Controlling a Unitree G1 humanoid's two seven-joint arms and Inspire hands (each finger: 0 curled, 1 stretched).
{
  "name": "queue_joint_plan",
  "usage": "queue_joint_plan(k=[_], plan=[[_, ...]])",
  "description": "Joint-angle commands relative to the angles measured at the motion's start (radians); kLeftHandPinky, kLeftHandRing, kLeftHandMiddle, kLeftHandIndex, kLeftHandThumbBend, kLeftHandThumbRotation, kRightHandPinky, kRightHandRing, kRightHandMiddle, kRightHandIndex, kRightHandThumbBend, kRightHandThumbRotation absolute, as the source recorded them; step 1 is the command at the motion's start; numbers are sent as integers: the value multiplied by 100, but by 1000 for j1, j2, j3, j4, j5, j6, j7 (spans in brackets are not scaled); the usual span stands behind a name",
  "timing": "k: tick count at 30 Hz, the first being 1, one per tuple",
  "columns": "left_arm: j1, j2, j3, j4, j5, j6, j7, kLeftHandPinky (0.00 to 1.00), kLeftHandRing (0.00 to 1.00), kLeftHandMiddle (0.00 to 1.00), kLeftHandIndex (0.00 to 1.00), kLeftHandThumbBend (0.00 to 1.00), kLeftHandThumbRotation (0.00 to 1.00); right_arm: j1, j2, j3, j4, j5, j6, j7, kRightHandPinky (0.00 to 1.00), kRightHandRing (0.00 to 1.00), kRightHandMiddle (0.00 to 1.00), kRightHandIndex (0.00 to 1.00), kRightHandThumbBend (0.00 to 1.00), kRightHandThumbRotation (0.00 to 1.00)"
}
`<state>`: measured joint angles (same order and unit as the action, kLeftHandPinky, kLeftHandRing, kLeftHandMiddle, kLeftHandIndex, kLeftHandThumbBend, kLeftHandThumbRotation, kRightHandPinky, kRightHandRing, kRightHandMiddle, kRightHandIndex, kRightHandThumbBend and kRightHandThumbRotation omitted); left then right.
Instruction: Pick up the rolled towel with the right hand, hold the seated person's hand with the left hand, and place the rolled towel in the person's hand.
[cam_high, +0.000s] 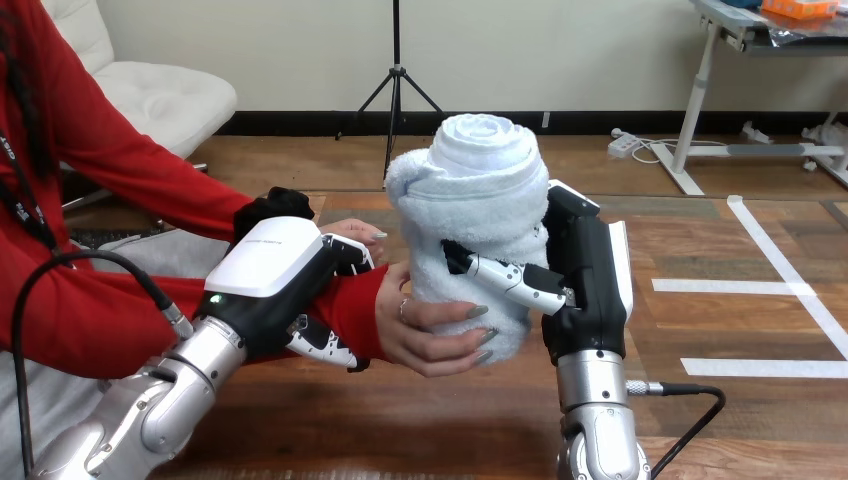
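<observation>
Within right fingers (510, 282), towel (478, 190) (upright).

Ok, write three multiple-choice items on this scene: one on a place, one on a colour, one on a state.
1. The towel is: A flat on the table; B between the right hand and the person's hand; C on a chair.
2. Its colour: A white; B green; C black.
3. The right hand is: A open, apart from the towel; B shut on it; C lying flat on the table.
Answers: B, both hands touch its sides; A, the cloth is white; B, its fingers curl round the roll.
</observation>
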<state>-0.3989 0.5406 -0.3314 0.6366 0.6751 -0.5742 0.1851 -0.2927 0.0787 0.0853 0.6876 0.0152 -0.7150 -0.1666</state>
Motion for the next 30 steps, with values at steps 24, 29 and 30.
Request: queue_joint_plan(k=[24,29,30], plan=[[-96,-15,34,-11,-23,-9,32,41,44,49,49,85,5,-61,87,-12,61,33,-16,16,28,32,42,42,83,0],[-95,-14,34,-13,-22,-7,31,41,44,49,49,85,6,-67,81,-13,73,23,-17,9,29,33,43,43,84,0],[-94,-13,34,-15,-22,-7,31,41,44,49,49,85,6,-68,80,-14,76,20,-15,5,29,34,44,44,85,0]])
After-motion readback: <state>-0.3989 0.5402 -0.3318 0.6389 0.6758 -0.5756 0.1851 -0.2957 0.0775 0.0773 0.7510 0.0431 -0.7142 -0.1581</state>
